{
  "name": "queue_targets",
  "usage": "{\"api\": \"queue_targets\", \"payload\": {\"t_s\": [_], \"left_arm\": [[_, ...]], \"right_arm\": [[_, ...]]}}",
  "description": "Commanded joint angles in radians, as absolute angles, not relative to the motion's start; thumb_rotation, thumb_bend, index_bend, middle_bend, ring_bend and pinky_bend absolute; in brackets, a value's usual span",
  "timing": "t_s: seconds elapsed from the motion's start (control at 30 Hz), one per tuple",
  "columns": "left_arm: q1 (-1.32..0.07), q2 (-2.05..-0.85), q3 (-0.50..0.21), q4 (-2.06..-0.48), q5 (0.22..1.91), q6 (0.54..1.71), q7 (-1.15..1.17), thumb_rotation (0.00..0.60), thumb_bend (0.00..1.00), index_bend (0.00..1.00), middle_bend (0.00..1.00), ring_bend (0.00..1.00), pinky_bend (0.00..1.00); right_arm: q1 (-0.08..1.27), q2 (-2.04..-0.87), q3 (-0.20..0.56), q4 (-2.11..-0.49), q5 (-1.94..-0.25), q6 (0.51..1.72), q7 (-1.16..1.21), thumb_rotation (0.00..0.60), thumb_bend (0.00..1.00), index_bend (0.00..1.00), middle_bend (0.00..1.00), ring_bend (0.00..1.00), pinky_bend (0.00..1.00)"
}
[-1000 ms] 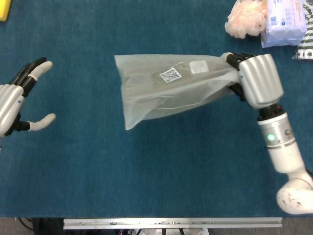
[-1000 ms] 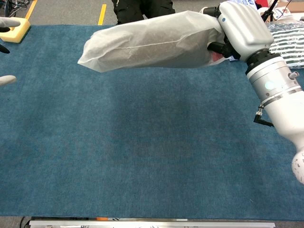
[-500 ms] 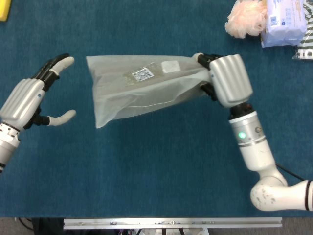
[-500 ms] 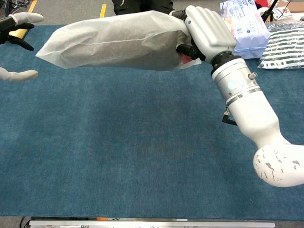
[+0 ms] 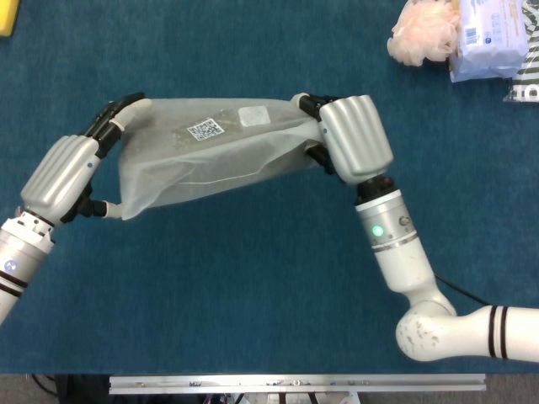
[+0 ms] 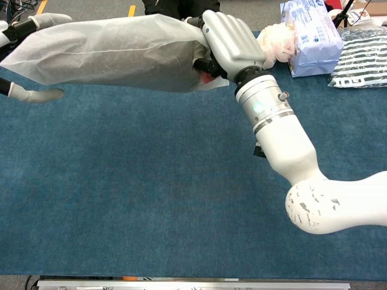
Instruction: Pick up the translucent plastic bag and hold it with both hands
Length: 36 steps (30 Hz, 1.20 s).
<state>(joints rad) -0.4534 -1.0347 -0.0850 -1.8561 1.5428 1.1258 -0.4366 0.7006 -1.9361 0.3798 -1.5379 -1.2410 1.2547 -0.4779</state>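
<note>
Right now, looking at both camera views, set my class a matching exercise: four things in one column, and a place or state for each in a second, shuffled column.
Things:
1. translucent plastic bag
2. right hand
3. left hand
4. pale blue wipes packet

Places or states:
A. lies at the far right table edge
B. grips the bag's gathered end
C. hangs above the blue mat
D. fingers spread around the bag's loose end

Pairs: 1-C, 2-B, 3-D, 4-A

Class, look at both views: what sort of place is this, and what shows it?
Probably a robot lab or test workspace. A blue-carpeted table with a metal rail along its near edge, yellow tape lines on the floor behind, and packaged goods set aside as practice items.
</note>
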Motion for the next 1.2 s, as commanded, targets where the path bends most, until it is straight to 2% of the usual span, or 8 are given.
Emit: {"api": "queue_targets", "payload": {"t_s": [0.03,0.47,0.53,0.63,0.7,0.87,0.97,1.2], "left_arm": [[-0.46,-1.04,-0.086,-1.859,1.538,1.118,-0.441,0.6,0.25,0.0,0.0,0.0,0.23],[-0.483,-1.063,-0.094,-1.867,1.505,1.1,-0.451,0.6,0.25,0.02,0.02,0.04,0.24],[-0.483,-1.066,-0.098,-1.87,1.496,1.102,-0.449,0.6,0.25,0.07,0.06,0.08,0.26],[-0.479,-1.08,-0.106,-1.869,1.48,1.118,-0.443,0.6,0.25,0.24,0.19,0.19,0.35],[-0.476,-1.088,-0.112,-1.869,1.463,1.126,-0.44,0.6,0.25,0.39,0.31,0.31,0.46],[-0.473,-1.099,-0.123,-1.858,1.416,1.121,-0.464,0.6,0.25,0.59,0.55,0.52,0.65],[-0.47,-1.102,-0.13,-1.844,1.392,1.116,-0.493,0.6,0.25,0.64,0.63,0.59,0.71],[-0.452,-1.095,-0.141,-1.829,1.357,1.108,-0.598,0.6,0.25,0.71,0.73,0.66,0.78]], "right_arm": [[0.715,-1.954,0.385,-1.525,-1.235,1.257,-0.48,0.6,0.97,0.83,0.83,0.87,1.0],[0.764,-2.015,0.397,-1.479,-1.226,1.264,-0.493,0.6,0.97,0.83,0.83,0.87,1.0],[0.77,-2.026,0.399,-1.469,-1.223,1.265,-0.492,0.6,0.97,0.83,0.83,0.87,1.0],[0.777,-2.039,0.398,-1.459,-1.221,1.267,-0.493,0.6,0.97,0.83,0.83,0.87,1.0],[0.779,-2.042,0.397,-1.458,-1.219,1.267,-0.491,0.6,0.97,0.83,0.83,0.87,1.0],[0.77,-2.022,0.386,-1.477,-1.212,1.261,-0.488,0.6,0.94,0.83,0.8,0.85,1.0],[0.76,-1.997,0.38,-1.509,-1.201,1.253,-0.489,0.6,0.92,0.74,0.74,0.79,0.99],[0.741,-1.938,0.365,-1.582,-1.177,1.24,-0.507,0.6,0.9,0.44,0.56,0.61,0.8]]}}
